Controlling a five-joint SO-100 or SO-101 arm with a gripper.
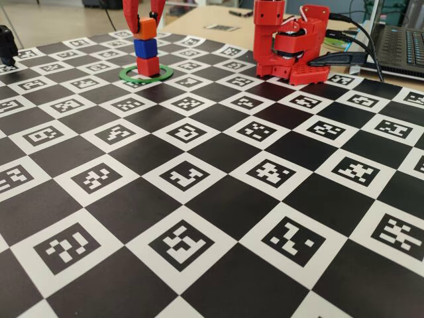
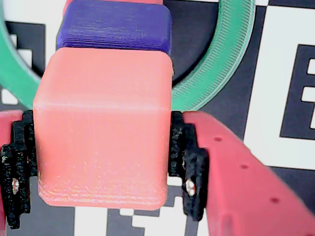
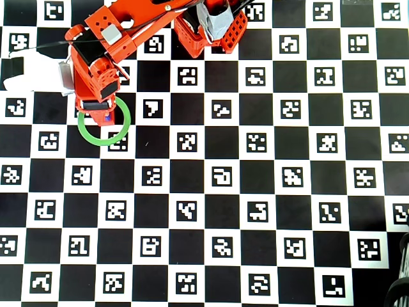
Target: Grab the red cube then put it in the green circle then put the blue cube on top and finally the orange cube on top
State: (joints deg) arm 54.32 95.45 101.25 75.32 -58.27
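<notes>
Our end effector [image 2: 101, 162] grips the orange cube [image 1: 146, 28] atop blue cube [image 1: 145, 48] and red cube [image 1: 148, 66] inside the green circle [image 1: 163, 74] near the surface's far left corner; releasing gently seems next.

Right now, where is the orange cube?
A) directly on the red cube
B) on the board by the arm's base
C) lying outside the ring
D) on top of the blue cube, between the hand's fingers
D: the orange cube sits atop the blue cube, flanked by the hand.
</notes>
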